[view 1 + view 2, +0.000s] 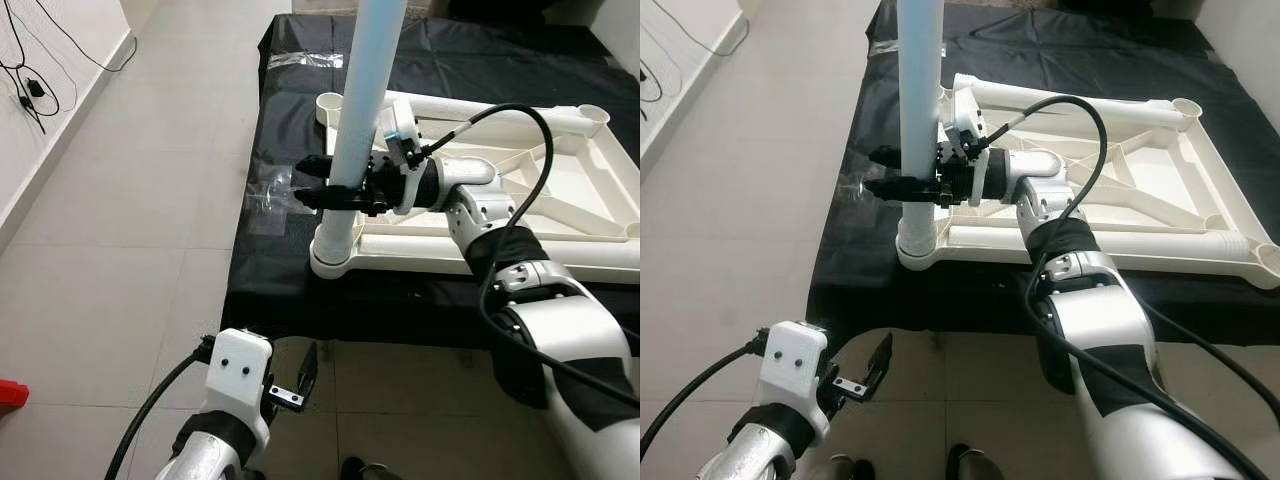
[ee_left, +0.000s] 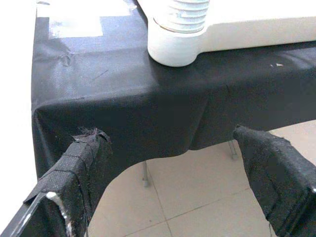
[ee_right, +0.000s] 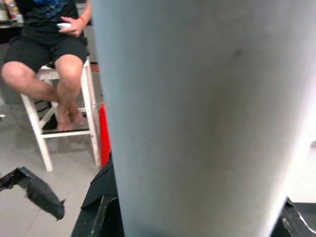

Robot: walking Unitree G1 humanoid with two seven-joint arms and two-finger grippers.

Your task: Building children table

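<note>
- White tabletop (image 1: 560, 190) lying upside down on a black cloth (image 1: 470, 60) spread over a low platform, ribbed underside facing up
- Pale blue table leg (image 1: 362, 90) standing upright in the corner socket (image 1: 335, 250) at the platform's near left corner, threaded base visible at the socket in the left wrist view
- Right gripper (image 1: 320, 192) clamped around the table leg a little above the socket, black fingers closed on either side of it, arm reaching across the tabletop from the right
- Open socket (image 1: 329, 104) at the far left corner of the tabletop, just behind the leg; another open socket (image 1: 592, 115) at the far right corner
- Left gripper (image 1: 303, 378) held low in front of the platform's near edge, above the tiled floor (image 1: 120, 250), fingers (image 2: 81, 170) spread apart with nothing between them, aimed at the cloth's front edge below the socket
- Clear tape patches (image 1: 270, 195) stuck on the cloth to the left of the leg, another strip (image 1: 305, 60) farther back
- Black cables (image 1: 30, 90) along the wall at far left; small red object (image 1: 12, 394) on the floor at the left edge
- Seated person (image 3: 49, 54) on a white stool (image 3: 44, 133) seen past the leg in the right wrist view, holding something small and pale in the hands
</note>
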